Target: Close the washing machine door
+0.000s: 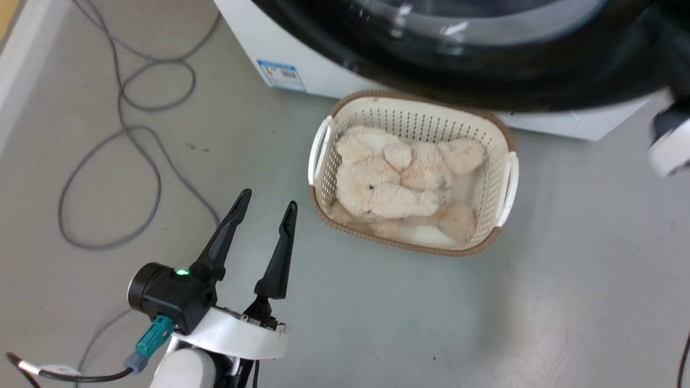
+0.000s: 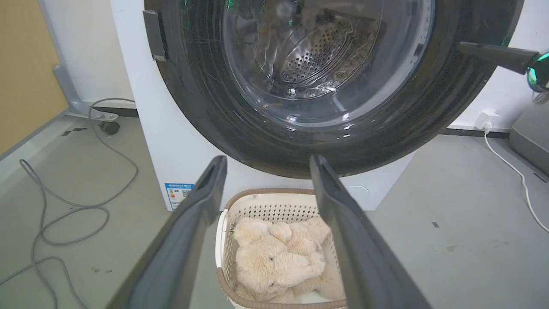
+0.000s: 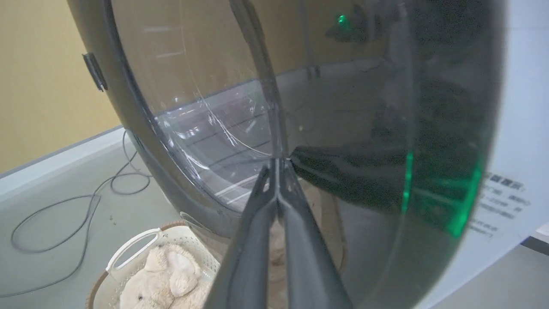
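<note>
**Right hand set against the washing machine door, ready to push it shut**

The washing machine (image 1: 285, 43) sits at 12 o'clock in the head view, and its door (image 2: 201, 94) stands partly open, hinge side at the door's 9 o'clock. The right hand (image 3: 276, 165), fingers pinched together and gripping nothing, touches the glossy front. A steady push nearer the latch should click it. The left hand (image 1: 268, 199) hangs wide open and empty at 7 o'clock.

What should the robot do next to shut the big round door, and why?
Probably push the right gripper into the washing machine door: its shut fingertips touch the glossy front, and the door still stands partly open. The left gripper hangs open, away from it.
</note>
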`<state>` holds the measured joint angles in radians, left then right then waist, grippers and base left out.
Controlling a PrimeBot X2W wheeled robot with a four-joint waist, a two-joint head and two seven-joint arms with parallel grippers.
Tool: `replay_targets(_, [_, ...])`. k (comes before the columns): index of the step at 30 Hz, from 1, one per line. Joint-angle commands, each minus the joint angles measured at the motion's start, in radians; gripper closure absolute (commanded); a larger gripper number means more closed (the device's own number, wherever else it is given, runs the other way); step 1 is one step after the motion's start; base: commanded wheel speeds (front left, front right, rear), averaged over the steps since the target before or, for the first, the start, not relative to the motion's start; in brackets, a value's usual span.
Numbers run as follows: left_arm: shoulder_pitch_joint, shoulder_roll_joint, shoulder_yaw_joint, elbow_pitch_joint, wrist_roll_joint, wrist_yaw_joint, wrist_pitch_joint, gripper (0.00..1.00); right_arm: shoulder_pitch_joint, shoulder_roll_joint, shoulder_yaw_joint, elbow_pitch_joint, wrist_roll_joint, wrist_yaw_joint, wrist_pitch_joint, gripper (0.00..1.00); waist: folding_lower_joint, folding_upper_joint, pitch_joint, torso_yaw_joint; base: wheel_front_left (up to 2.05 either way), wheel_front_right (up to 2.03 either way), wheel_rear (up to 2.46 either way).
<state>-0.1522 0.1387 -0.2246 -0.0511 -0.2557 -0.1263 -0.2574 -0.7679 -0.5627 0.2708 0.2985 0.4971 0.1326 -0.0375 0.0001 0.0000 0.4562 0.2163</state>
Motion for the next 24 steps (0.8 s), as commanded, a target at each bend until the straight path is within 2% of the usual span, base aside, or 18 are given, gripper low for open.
replay_targets(1, [-0.020, -0.002, -0.003, -0.003, 0.002, -0.004, -0.004, 0.00, -0.030, -0.015, -0.013, 0.012, 0.007, -0.002, 0.003, 1.00, -0.0001, 0.0000, 0.015, 0.008, 0.00, 0.00, 0.00])
replay_targets(13, [-0.061, -0.016, 0.006, -0.003, 0.002, -0.004, -0.004, 0.00, -0.238, -0.023, -0.043, 0.152, 0.028, -0.002, 0.049, 1.00, -0.0001, 0.0000, 0.071, 0.018, 0.00, 0.00, 0.00])
replay_targets(19, [-0.064, -0.020, 0.009, 0.005, 0.003, -0.004, -0.004, 0.00, -0.253, -0.014, -0.036, 0.202, 0.039, -0.002, 0.020, 1.00, -0.0001, 0.0000, 0.054, 0.010, 0.00, 0.00, 0.00])
replay_targets(24, [-0.052, -0.020, 0.016, 0.019, 0.004, -0.004, -0.004, 0.00, -0.208, 0.006, -0.018, 0.233, 0.061, -0.002, -0.031, 1.00, -0.0001, 0.0000, -0.003, -0.009, 0.00, 0.00, 0.00])
